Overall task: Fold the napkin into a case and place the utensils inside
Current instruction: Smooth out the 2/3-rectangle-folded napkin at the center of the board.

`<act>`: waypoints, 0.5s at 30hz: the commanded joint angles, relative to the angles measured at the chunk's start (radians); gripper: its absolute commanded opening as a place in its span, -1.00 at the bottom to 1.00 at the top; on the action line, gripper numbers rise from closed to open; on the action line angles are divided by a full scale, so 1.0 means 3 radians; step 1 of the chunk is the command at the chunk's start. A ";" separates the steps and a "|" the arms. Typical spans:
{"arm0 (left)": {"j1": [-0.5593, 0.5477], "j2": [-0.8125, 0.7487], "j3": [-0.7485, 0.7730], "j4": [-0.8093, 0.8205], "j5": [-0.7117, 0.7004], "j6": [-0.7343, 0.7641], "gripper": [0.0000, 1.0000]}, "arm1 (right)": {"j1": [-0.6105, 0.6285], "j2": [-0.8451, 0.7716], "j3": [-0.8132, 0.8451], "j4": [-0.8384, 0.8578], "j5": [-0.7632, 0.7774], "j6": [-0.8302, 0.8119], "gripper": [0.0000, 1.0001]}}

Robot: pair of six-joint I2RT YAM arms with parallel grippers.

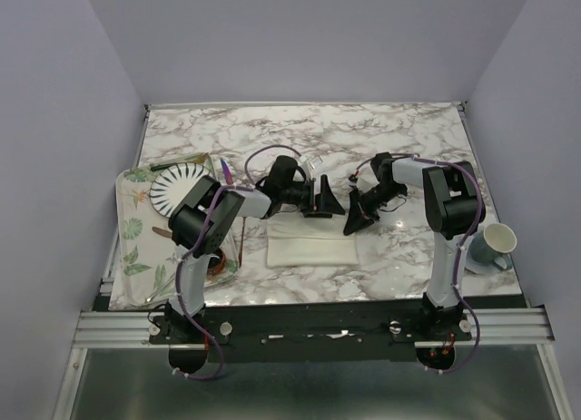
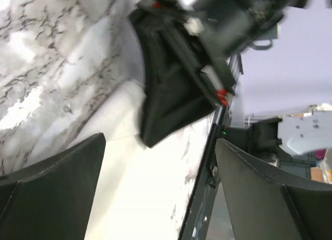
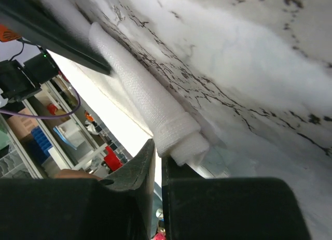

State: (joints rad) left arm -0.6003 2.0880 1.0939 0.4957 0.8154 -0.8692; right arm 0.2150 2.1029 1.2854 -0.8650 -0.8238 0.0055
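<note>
left jaws: the left gripper (image 2: 158,144) stands wide open and holds nothing. It hangs just above the far edge of the cloth.
right jaws: the right gripper (image 3: 158,154) is drawn almost together, leaving only a thin slit. White cloth shows inside the slit. The tips sit right at the thick folded corner of the cloth.
grippers to each other: close together, with the right one showing between the left fingers in the left wrist view.
napkin: the napkin (image 1: 309,248) lies flat on the tabletop (image 1: 399,139) in front of the arm bases. It is a layered rectangle, longer than deep. The right wrist view shows several layers stacked along its far edge.
fold status: judged mostly done. The shape reads as a pocket, but I cannot tell whether one more fold is due or where the open end is.
utensils: not in the case. The slim purple-blue utensil (image 1: 224,173) lies at the right edge of the tray (image 1: 127,229), well apart from the cloth. The fork is too small and too hidden by the left arm to pick out.
tray extras: the striped plate (image 1: 172,189) sits on the tray.
off to right: the mug (image 1: 493,241) is not involved.
left to do: finish or check the fold, then fetch both utensils from the tray and slide them in.
</note>
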 commanded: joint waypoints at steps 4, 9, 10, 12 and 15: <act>0.0099 -0.0676 -0.0348 0.0075 0.0115 -0.0108 0.97 | 0.0010 0.0139 -0.0102 0.0107 0.0558 -0.0034 -0.64; 0.0104 -0.0446 -0.0522 0.0632 0.0166 -0.0599 0.97 | 0.0015 0.0129 -0.0117 0.0117 0.0614 -0.0029 -0.65; 0.0114 -0.0334 -0.0537 0.0694 0.0171 -0.0636 0.97 | 0.0015 0.0123 -0.0122 0.0112 0.0619 -0.0029 -0.65; 0.0145 -0.0231 -0.0593 0.0786 0.0176 -0.0687 0.97 | 0.0010 0.0118 -0.0133 0.0117 0.0660 -0.0029 -0.65; 0.0262 -0.0073 -0.0700 0.0837 0.0207 -0.0687 0.97 | 0.0010 0.0118 -0.0148 0.0107 0.0690 -0.0029 -0.66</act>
State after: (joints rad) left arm -0.5617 1.9991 0.9363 0.6678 0.8425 -1.0283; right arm 0.2150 2.1025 1.2816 -0.8661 -0.8146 0.0265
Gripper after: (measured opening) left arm 0.985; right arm 0.174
